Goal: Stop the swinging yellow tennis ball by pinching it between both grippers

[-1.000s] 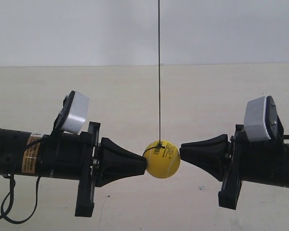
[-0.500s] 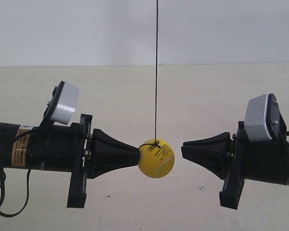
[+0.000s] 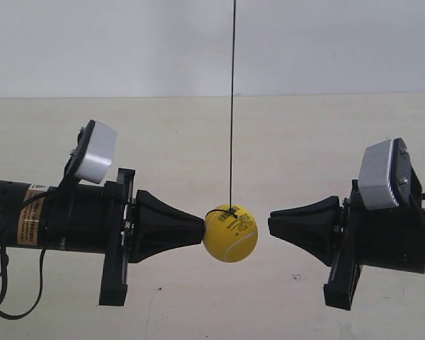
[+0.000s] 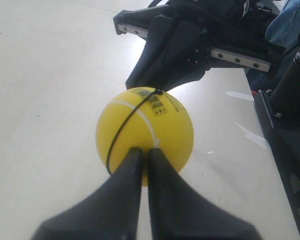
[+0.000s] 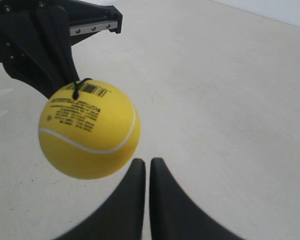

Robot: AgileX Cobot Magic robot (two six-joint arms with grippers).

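The yellow tennis ball [image 3: 230, 234] hangs on a thin dark string [image 3: 232, 106] between both grippers. My left gripper [image 3: 200, 228], on the arm at the exterior view's left, is shut, and its tip touches the ball's side. In the left wrist view the ball [image 4: 145, 130] sits right against the shut left gripper [image 4: 145, 151]. My right gripper [image 3: 272, 216] is shut too and stands a small gap away from the ball. In the right wrist view the ball [image 5: 89, 130] hangs off to one side of the right gripper [image 5: 146, 162], apart from it.
A pale flat surface [image 3: 304, 142] lies below and behind, with a white wall [image 3: 340, 42] above it. A loose black cable [image 3: 0, 297] hangs under the arm at the exterior view's left. Dark equipment [image 4: 290, 100] stands at the edge of the left wrist view.
Over the last second the left arm drew back towards the exterior view's left and the ball followed it. A small gap opened between the ball and the right tip. Little has moved in the last half second.
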